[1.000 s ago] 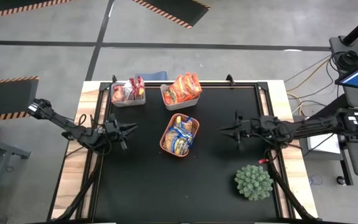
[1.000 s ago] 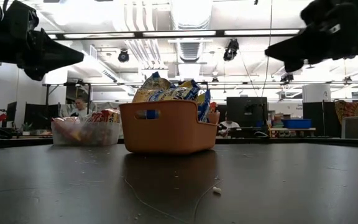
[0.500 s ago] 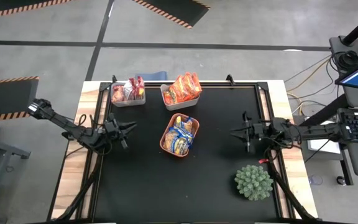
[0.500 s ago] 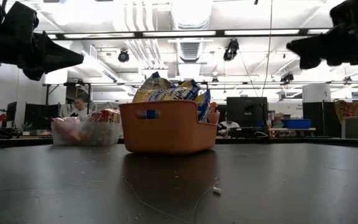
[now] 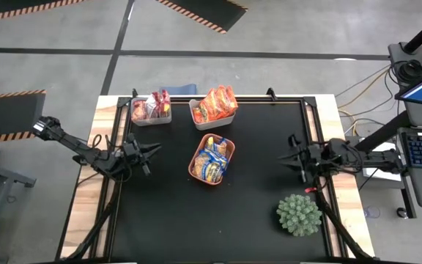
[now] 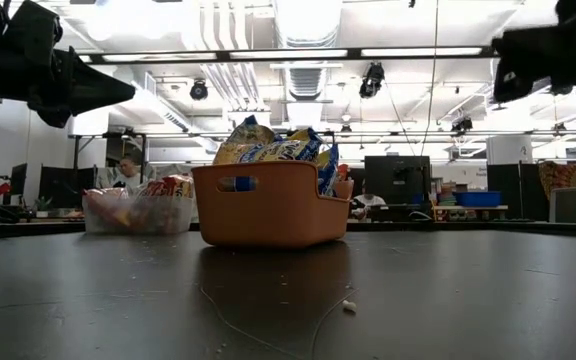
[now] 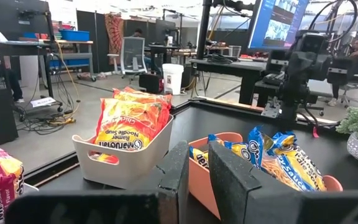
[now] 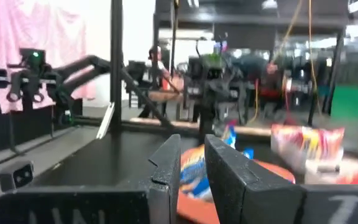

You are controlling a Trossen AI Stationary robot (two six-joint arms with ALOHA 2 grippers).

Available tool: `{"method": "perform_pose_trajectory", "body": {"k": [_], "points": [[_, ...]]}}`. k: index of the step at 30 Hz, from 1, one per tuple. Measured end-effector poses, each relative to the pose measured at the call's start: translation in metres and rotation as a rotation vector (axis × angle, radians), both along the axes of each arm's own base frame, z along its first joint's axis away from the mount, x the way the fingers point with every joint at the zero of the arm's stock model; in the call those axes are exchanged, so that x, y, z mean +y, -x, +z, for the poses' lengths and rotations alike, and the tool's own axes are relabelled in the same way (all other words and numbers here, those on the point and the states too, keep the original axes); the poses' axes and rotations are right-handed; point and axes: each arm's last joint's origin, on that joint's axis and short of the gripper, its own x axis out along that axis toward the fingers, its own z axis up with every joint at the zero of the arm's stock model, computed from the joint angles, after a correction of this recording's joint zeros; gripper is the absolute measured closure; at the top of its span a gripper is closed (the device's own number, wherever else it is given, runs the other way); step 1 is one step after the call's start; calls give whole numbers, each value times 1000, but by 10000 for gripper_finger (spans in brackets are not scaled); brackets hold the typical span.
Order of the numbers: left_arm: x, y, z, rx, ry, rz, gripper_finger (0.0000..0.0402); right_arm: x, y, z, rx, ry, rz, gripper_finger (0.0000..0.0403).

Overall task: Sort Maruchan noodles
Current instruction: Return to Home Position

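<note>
Blue-and-yellow Maruchan packets (image 5: 212,158) stand on edge in an orange tray (image 5: 196,167) at the table's middle, and show in the low view (image 6: 268,150). Orange-red packets (image 5: 215,103) fill a white bin (image 7: 104,158) at the far edge. Red and pink packets (image 5: 152,105) sit in a clear bin (image 6: 128,212) left of it. My left gripper (image 5: 154,151) hovers left of the tray, shut and empty (image 7: 197,174). My right gripper (image 5: 283,157) hovers right of the tray, shut and empty (image 8: 192,168).
A spiky green plant ball (image 5: 299,214) sits on the black mat (image 5: 255,198) near the right near corner, below my right arm. Small crumbs (image 6: 348,306) lie on the mat in front of the tray. Bare mat lies between each gripper and the tray.
My right gripper has drawn back from the orange tray toward the table's right edge, staying at about the same height above the mat. The packets and bins have not moved.
</note>
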Motion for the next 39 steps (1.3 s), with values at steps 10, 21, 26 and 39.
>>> {"method": "perform_pose_trajectory", "body": {"k": [10, 21, 26, 39], "points": [[0, 0, 0, 1, 0, 0, 357, 0, -5, -13, 185, -195, 7, 339], [0, 0, 0, 0, 0, 0, 357, -1, -8, -18, 229, -146, -2, 339], [0, 0, 0, 1, -1, 0, 357, -1, -8, -18, 228, -146, -2, 339], [0, 0, 0, 1, -1, 0, 357, -1, -8, -18, 228, -146, -2, 339]]}}
